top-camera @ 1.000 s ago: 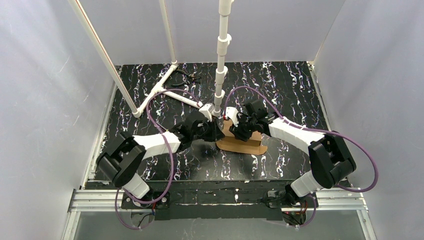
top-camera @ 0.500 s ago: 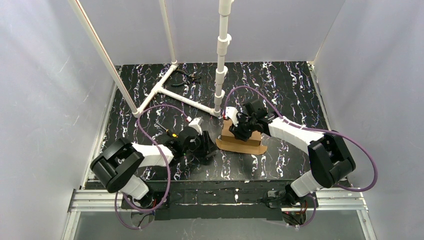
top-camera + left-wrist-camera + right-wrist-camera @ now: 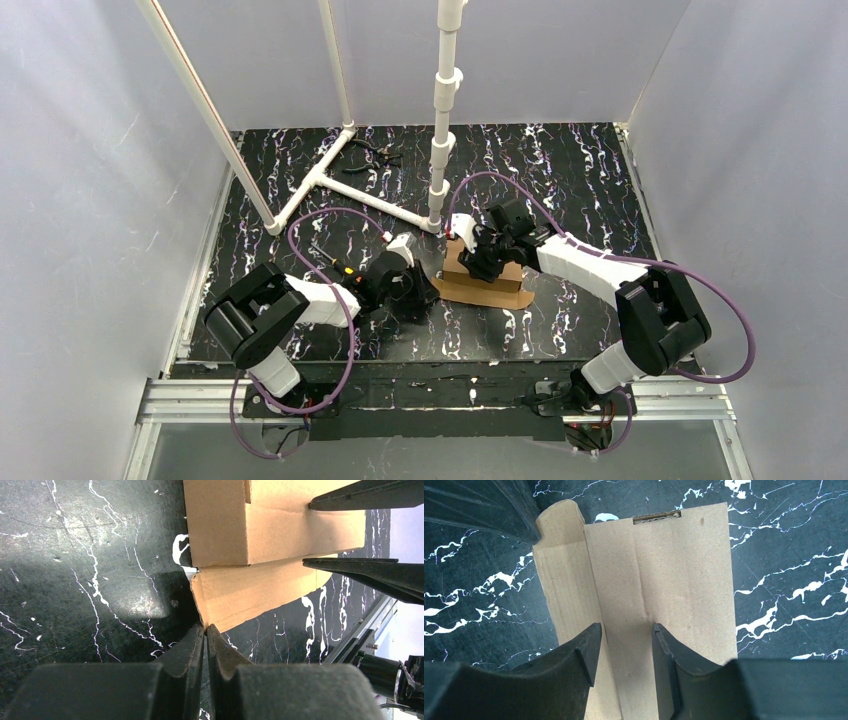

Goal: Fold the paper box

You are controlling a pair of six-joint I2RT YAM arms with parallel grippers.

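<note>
paper box [image 3: 495, 287]: brown corrugated cardboard, partly folded; a raised part is seen on its far side and a flat flap [image 3: 250, 592] is spread on its near side; both claws are met at it
left claw [image 3: 428, 288]: pressed almost together, with only a thin slit seen between the fingers [image 3: 192, 645]; the tips are set against the left corner of the flat flap; whether that corner is pinched cannot be told
right claw [image 3: 478, 262]: spread; it is set on the raised part from the far right; the tips are planted on the cardboard, with a crease seen between them
place of the box: laid mid-table, a little right of centre, just near of the foot of the upright pipe [image 3: 443, 100]
arms: the left one is stretched low from the near left; the right one is reached in from the near right; a purple cable [image 3: 520, 185] is looped over each
table [image 3: 570, 170]: black, veined with white
pipe frame [image 3: 330, 180]: white; laid flat at the far left and joined to the upright pipe
walls [image 3: 90, 200]: pale grey panels are stood at left, right and far sides
</note>
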